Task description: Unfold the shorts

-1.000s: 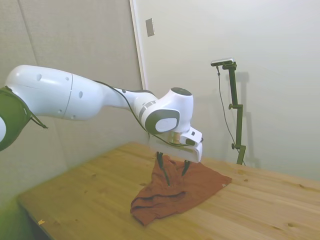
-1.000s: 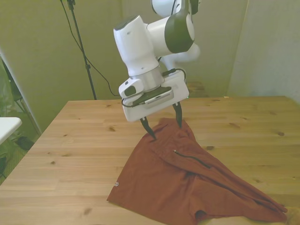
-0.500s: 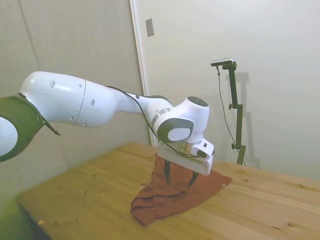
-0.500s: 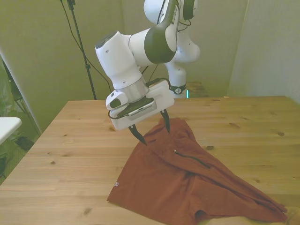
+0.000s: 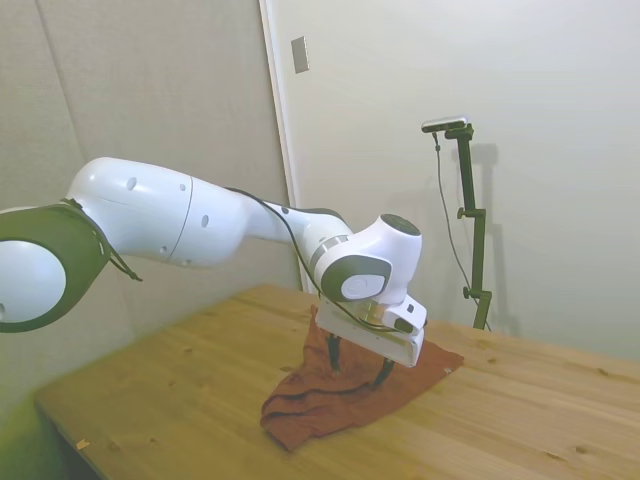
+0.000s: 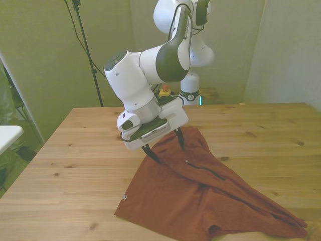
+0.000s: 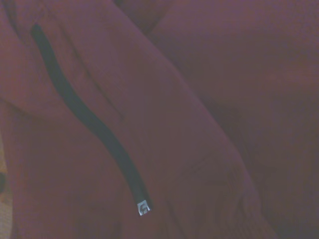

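The gripper (image 6: 167, 148) is open, low over the shorts' (image 6: 200, 193) far corner; it should pinch only the top layer, then lift slowly

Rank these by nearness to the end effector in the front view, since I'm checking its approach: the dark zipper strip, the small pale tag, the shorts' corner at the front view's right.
1. Dark zipper strip: just below the end effector, mid-shorts.
2. Small pale tag: near edge, front view's left.
3. Shorts' corner: near edge, far at the front view's right.
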### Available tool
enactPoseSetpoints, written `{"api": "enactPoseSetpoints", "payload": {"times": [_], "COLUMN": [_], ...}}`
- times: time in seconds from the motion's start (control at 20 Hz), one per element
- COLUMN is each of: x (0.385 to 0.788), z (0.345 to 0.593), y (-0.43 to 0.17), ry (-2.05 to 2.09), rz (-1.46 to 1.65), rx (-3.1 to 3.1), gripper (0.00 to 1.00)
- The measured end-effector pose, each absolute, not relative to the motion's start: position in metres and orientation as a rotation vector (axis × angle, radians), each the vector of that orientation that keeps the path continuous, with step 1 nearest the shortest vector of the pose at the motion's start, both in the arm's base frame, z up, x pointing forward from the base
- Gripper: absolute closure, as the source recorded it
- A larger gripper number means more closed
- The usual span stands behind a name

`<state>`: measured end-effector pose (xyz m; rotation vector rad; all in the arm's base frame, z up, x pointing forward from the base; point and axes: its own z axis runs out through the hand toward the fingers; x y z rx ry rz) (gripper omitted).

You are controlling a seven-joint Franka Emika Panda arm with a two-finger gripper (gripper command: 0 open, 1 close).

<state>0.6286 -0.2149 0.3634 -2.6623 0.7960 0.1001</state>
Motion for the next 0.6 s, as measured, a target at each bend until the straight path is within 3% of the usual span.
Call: {"api": "enactPoseSetpoints", "payload": {"times": [0.6], "x": [0.633], "z": [0.352], "y": [-0.211], "ry": [0.784], "rz": [0.141], "rx": [-2.658], "gripper": [1.00]}}
